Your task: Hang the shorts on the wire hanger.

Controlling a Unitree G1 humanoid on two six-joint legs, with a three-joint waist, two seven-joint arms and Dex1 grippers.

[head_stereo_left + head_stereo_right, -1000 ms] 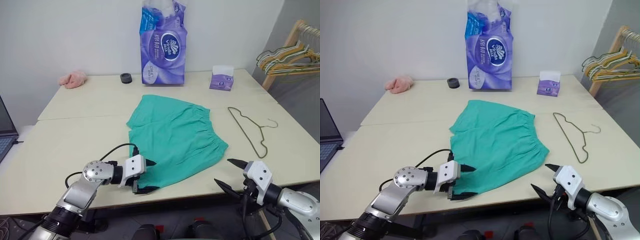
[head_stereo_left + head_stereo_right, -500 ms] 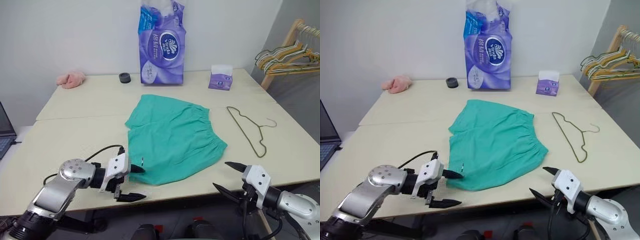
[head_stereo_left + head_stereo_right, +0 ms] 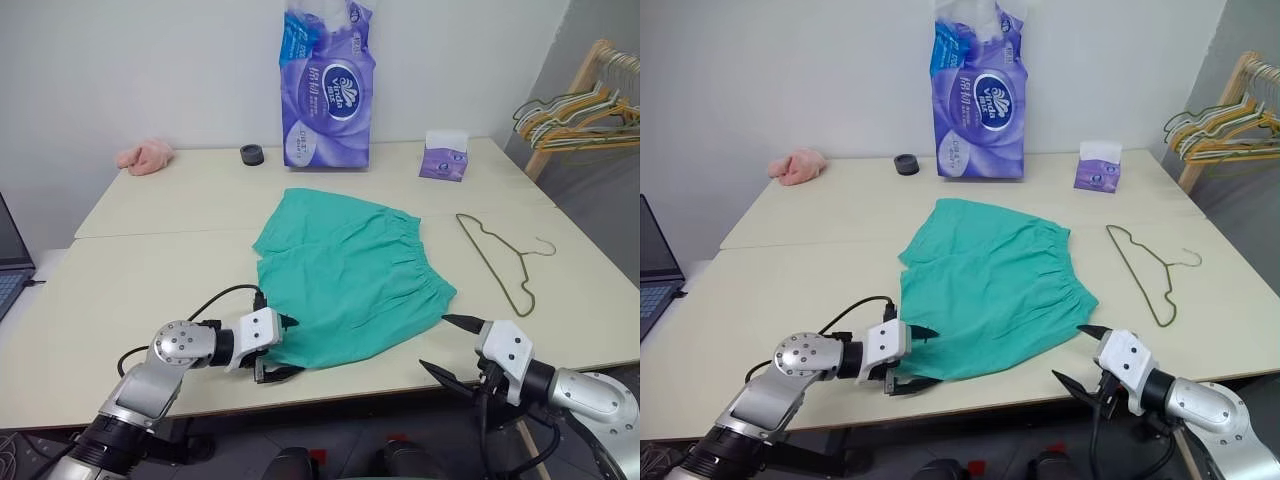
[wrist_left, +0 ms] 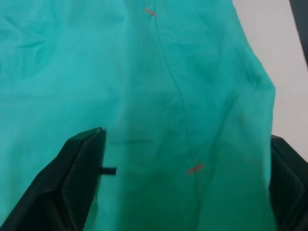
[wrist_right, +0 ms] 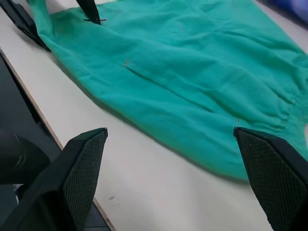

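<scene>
Left tool (image 3: 283, 349) is spread around the near hem of the shorts (image 3: 350, 275), laid flat on the worktop (image 3: 140, 270). Right tool (image 3: 452, 345) is held spread just off the worktop's near edge, with the wire hanger (image 3: 500, 258) lying beyond it.

one pair of shorts (image 3: 348, 275), one wire hanger (image 3: 497, 259), one tissue pack (image 3: 327, 85), one tissue box (image 3: 443, 156), two grippers (image 3: 283, 349) (image 3: 452, 346)

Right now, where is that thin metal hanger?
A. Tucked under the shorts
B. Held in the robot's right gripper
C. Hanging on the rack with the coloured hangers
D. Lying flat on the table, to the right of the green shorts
D. The wire hanger lies flat on the table, apart from the shorts on their right side, and nothing is touching it.
</scene>
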